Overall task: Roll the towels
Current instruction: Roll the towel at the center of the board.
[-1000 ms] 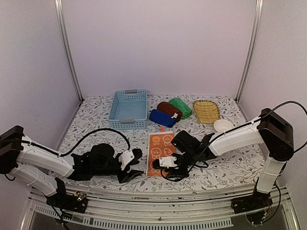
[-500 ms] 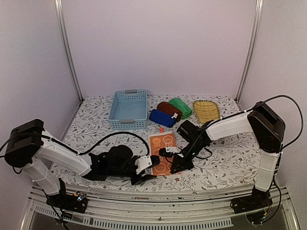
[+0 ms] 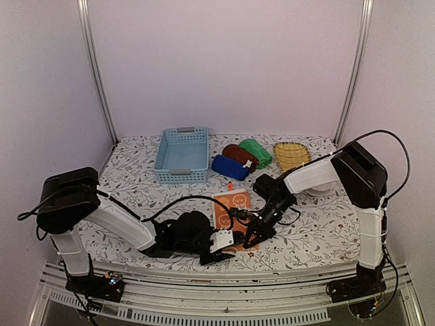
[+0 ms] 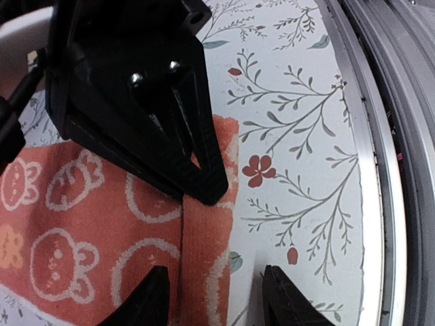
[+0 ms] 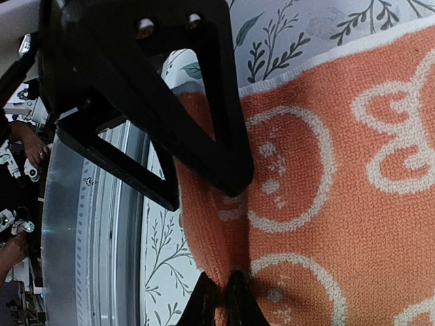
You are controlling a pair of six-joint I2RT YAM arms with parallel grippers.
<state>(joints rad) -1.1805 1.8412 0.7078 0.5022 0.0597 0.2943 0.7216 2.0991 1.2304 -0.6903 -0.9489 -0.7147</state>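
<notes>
The left end effector hovers low over the near left corner of the orange towel, fingers about half open and holding nothing. One finger is over the cloth and the other over the bare bench, so the towel's near edge runs between them. It seems poised to take that edge and share the first fold. I cannot tell whether either finger touches the cloth.

The orange towel lies flat, stretching away from both end effectors, with only this near corner disturbed.

Just right of the left one, and close in front of it, the right end effector is pinched shut on a small raised ridge of the towel beside the near hem. This is likely the start of a roll.

Well beyond both, the blue towel, maroon towel and green towel lie together, and they look already rolled.
</notes>
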